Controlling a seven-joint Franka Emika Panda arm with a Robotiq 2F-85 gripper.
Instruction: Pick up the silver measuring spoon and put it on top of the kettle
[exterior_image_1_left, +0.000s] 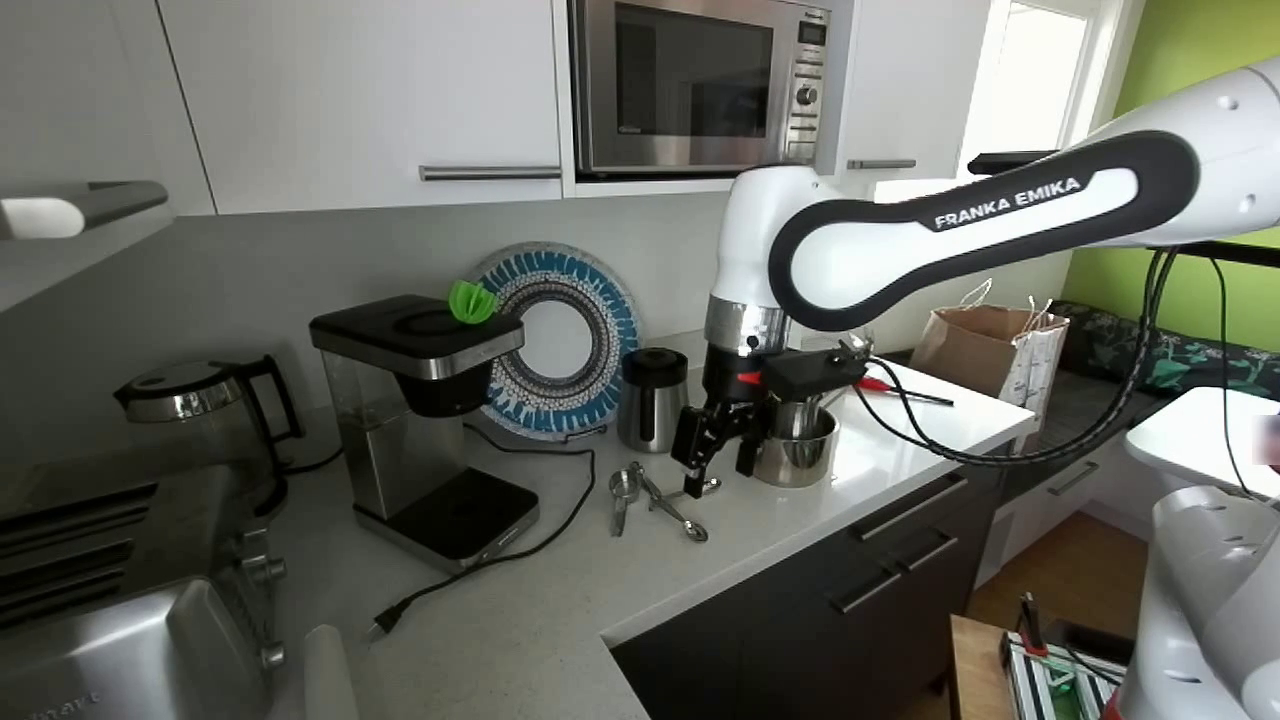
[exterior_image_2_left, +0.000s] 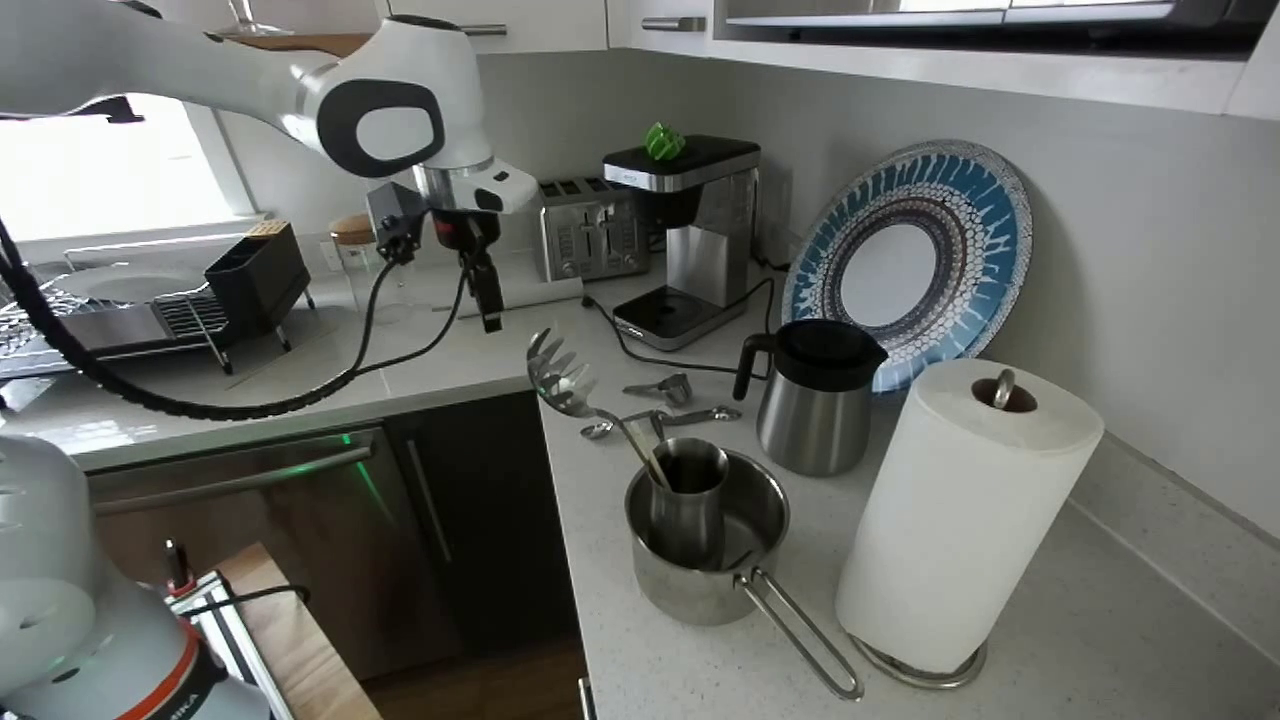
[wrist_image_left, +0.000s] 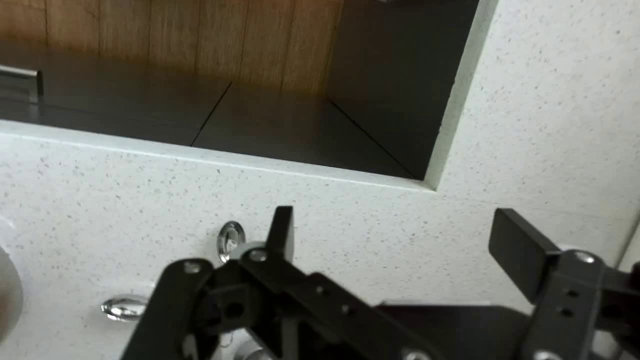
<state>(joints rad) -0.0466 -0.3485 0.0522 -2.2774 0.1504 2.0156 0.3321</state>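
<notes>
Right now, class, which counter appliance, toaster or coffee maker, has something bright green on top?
The coffee maker: a green object rests on its black top; the toaster is slotted on top instead.

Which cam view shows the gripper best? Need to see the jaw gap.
The wrist view: the gripper is large and close there, the gap between its jaws plain. Both exterior views show it smaller; the fingers read apart in an exterior view, but not in both.

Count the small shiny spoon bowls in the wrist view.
2 clear ones, both on the counter: the upper spoon bowl, nearer the edge, and the lower spoon bowl, farther left. A shiny piece at the bottom is cut off, so unclear; the fingers may hide more.
</notes>
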